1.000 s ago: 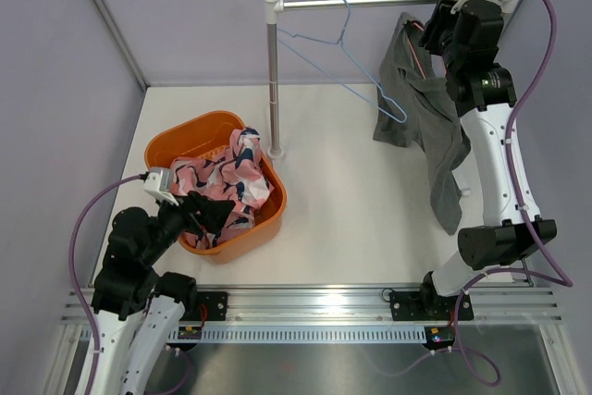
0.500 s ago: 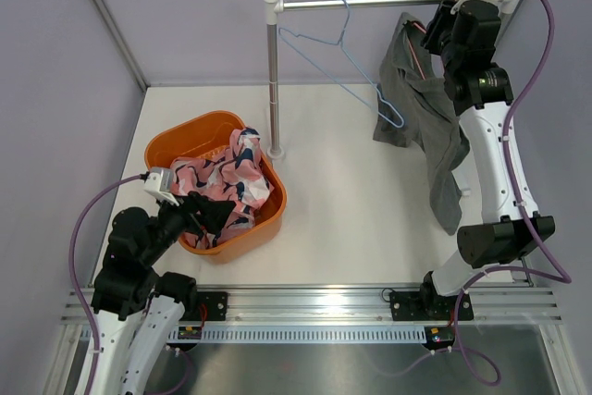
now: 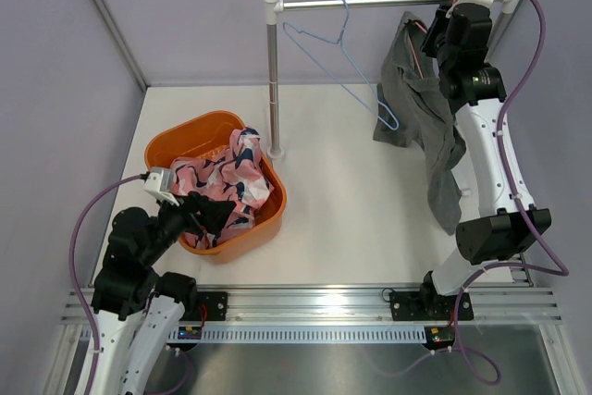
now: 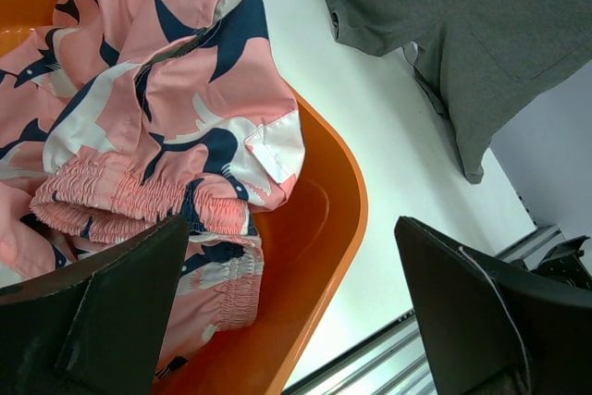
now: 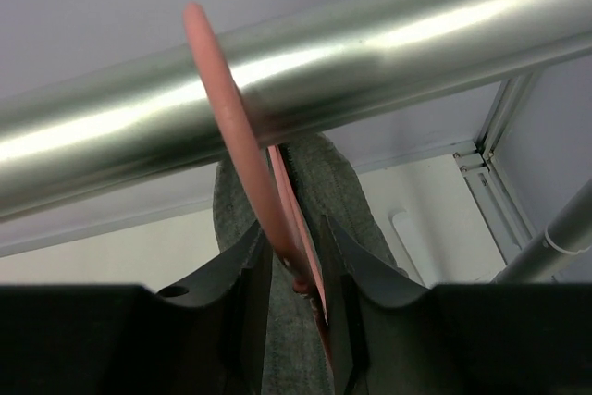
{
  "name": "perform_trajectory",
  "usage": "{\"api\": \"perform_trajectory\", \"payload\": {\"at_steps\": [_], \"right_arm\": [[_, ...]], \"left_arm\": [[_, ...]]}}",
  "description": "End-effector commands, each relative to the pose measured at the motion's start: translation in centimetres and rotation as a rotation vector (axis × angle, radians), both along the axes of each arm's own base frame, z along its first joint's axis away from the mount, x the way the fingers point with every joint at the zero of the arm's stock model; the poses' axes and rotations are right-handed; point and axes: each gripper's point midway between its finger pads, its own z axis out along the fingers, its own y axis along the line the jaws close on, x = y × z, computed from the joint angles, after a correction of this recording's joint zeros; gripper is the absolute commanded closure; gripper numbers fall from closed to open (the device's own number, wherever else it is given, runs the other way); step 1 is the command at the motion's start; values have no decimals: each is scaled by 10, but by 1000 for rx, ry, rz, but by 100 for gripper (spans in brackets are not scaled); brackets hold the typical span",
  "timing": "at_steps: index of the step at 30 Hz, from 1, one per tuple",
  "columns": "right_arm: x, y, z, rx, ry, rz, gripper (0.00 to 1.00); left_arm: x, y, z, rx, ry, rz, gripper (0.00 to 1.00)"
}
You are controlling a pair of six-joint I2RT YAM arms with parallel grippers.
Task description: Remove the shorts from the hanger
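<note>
Grey shorts [image 3: 421, 117] hang from a pink hanger [image 5: 231, 127] hooked over the metal rail [image 3: 370, 3] at the back right. My right gripper [image 3: 435, 30] is right under the rail [image 5: 324, 71], its fingers closing on the pink hanger's neck [image 5: 294, 265], with the grey cloth [image 5: 342, 201] just behind. My left gripper [image 3: 205, 215] is open and empty over the near rim of the orange basket [image 3: 185, 131]. In the left wrist view its jaws stand wide apart [image 4: 291, 238] above the basket rim [image 4: 347, 201], and the grey shorts [image 4: 462, 25] show far off.
Pink and navy patterned shorts [image 3: 222, 178] lie heaped in the basket, also in the left wrist view [image 4: 166, 90]. An empty blue wire hanger [image 3: 338, 53] hangs on the rail left of the grey shorts. The rail's upright post [image 3: 271, 80] stands behind the basket.
My right gripper has shifted slightly down. The blue hanger has swung a little. The left arm has not moved.
</note>
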Motion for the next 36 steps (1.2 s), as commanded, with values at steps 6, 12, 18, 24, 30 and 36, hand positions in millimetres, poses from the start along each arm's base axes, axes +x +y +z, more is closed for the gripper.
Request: {"api": "perform_trajectory", "payload": {"at_steps": [6,12,18,24,30,36], "right_arm": [[7,-7,5,1,-29,-30,70],[11,-7,-6,1,-1,-35,76],[10,-8,3,6,-21,-35,93],[-2,-9,37,25,-70,-40,100],[-22,-6,73,62,-146,-13,100],[-40,-5,83,81,-174,2,100]], "left_arm": [[-1,-6,9,-6,-49,-44,1],[-1,-7,10,-7,-51,-45,1],[-1,-7,10,-7,-50,-47,1],[-1,-7,9,-6,-49,-47,1],[0,-6,9,-6,-48,-44,1],[1,-6,8,-3,-40,-39,1]]}}
